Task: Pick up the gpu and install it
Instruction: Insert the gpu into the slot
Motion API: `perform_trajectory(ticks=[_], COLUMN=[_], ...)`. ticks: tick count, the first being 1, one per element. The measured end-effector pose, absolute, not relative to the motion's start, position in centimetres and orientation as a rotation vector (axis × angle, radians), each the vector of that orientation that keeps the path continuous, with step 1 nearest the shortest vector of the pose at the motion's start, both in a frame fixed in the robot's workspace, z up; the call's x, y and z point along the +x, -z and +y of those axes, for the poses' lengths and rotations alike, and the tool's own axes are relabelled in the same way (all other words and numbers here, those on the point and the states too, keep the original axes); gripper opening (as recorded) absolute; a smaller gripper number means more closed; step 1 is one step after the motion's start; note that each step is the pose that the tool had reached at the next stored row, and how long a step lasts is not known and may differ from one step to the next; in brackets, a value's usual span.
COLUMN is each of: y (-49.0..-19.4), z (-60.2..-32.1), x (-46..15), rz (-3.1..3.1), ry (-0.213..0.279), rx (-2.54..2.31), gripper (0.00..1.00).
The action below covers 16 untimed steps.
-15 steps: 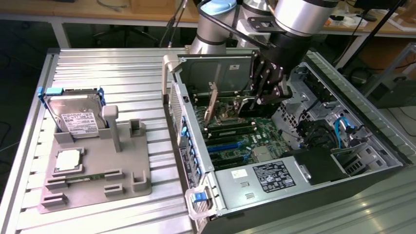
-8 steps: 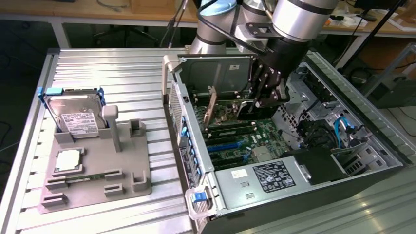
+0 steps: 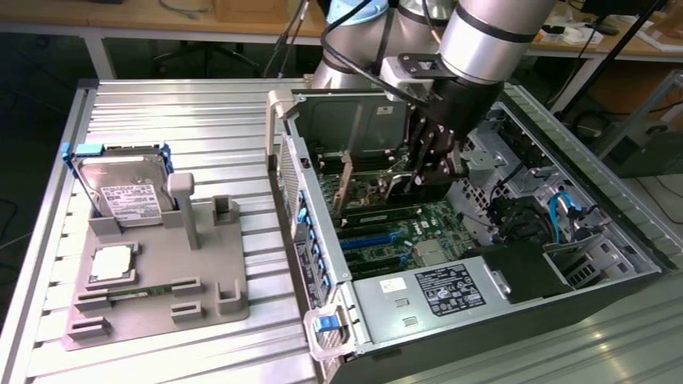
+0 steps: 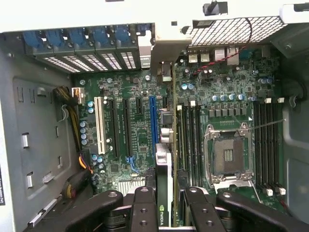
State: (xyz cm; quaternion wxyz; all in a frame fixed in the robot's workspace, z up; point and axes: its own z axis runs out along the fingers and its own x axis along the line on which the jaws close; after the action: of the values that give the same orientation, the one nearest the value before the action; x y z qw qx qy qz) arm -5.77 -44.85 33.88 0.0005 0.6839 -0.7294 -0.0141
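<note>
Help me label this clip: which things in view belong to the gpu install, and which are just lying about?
In the job: gpu, held edge-on by the gripper; open computer case; motherboard.

Lying about: hard drive, processor chip, grey holder.

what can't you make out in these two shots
- Exterior view: the slim green expansion card with silver end bracket is largely hidden behind the black tool.
- Wrist view: the card appears edge-on; its fan face is unseen and its held end is cut off by the picture's edge.
- Wrist view: the board slot beneath the card is covered by it.
</note>
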Motion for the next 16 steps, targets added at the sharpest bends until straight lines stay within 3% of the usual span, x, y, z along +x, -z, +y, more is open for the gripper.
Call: perform_trajectory(ticks=[16], y=[-31.1], z=[-45.2], x=[-6.1], rz=[-2.29], ry=[0.044], rx=[2.149], gripper=[0.27])
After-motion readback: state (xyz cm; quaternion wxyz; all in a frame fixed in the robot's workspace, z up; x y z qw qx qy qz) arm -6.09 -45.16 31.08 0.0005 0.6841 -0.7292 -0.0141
